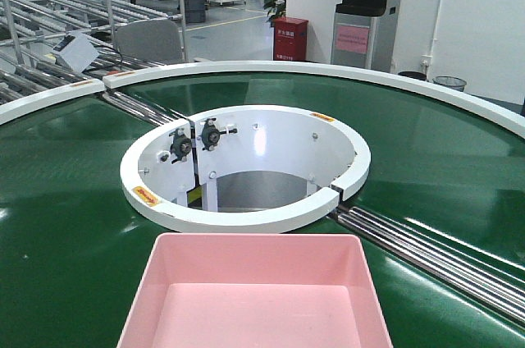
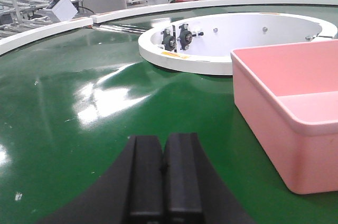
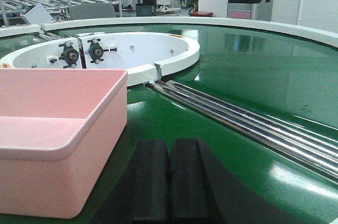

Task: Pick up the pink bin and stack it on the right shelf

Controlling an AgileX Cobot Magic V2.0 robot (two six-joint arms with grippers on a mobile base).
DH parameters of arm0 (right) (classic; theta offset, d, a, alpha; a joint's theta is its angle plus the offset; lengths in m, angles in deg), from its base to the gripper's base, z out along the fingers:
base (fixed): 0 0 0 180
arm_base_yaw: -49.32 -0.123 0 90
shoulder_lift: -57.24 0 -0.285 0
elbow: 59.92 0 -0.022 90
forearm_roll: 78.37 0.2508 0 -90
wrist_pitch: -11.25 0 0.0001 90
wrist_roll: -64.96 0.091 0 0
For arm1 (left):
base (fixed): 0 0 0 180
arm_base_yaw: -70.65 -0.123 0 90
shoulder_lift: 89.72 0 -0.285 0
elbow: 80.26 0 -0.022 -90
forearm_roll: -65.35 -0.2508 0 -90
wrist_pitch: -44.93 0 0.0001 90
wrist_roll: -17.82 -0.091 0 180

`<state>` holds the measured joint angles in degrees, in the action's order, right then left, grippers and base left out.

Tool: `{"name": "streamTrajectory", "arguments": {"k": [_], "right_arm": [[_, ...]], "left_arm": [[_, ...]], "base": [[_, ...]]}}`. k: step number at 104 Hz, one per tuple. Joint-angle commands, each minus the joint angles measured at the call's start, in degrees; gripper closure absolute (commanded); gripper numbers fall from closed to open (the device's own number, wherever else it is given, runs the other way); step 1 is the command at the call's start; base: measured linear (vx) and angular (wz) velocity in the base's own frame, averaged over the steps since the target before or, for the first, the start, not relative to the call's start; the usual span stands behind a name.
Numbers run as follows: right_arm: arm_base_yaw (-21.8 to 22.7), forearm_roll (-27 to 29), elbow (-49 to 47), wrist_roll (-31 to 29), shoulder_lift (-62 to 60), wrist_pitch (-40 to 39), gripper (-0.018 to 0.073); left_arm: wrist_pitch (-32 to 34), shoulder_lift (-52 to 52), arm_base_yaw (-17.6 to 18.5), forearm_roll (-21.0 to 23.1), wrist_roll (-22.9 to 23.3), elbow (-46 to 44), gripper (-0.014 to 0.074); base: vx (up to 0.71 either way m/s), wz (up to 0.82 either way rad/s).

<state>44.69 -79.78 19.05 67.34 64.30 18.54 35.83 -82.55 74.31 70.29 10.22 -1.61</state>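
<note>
pink bin (image 1: 256,290): upright on green conveyor belt (image 1: 66,200), just in front of white inner ring (image 1: 246,218) | left gripper (image 2: 163,152): jaws together, empty, beside bin's left wall, not touching | right gripper (image 3: 169,155): jaws together, empty, beside bin's right wall, not touching

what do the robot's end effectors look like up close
Both look alike: the left end effector and right end effector each have two blocky matte-black fingers with rounded tops, flaring below into a wide curved black base. No cables, markings or labels show in either wrist view.
</note>
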Motion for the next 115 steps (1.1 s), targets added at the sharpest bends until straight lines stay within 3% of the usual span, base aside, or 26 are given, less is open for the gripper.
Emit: {"name": "streamTrajectory", "arguments": {"k": [1, 71, 87, 93, 103, 108, 115], "right_arm": [[0.2, -0.1, 0.1, -0.6, -0.7, -4.7, 0.0571], [0.2, -0.1, 0.1, -0.6, -0.7, -4.9, 0.0571], [0.2, -0.1, 0.0, -0.6, -0.7, -5.2, 0.0571], [0.2, -0.6, 0.0, -0.7, -0.7, -8.2, 0.0571], [0.2, -0.6, -0.1, -0.7, -0.7, -14.9, 0.0571], [0.2, -0.5, -1.3, -0.7, -0.7, -19.1, 0.0571], [0.2, -0.5, -5.3, -0.6, -0.6, -19.8, 0.0571]], "left_arm": [[4.8, -0.4, -0.1, 0.2, 0.3, 1.0, 0.0604], [5.3, -0.4, -0.1, 0.2, 0.3, 1.0, 0.0604], [8.1, -0.4, -0.1, 0.2, 0.3, 1.0, 0.0604], [9.1, -0.4, -0.1, 0.2, 0.3, 1.0, 0.0604], [16.3, -0.4, -0.1, 0.5, 0.5, 0.6, 0.0604], [21.6, -0.4, -0.1, 2.9, 3.1, -0.7, 0.0604], [22.6, -0.3, -0.1, 5.4, 7.2, -4.6, 0.0604]], "base": [[0.00, 0.00], [0.00, 0.00], [0.00, 0.00], [0.00, 0.00], [0.00, 0.00], [0.00, 0.00], [0.00, 0.00]]}}
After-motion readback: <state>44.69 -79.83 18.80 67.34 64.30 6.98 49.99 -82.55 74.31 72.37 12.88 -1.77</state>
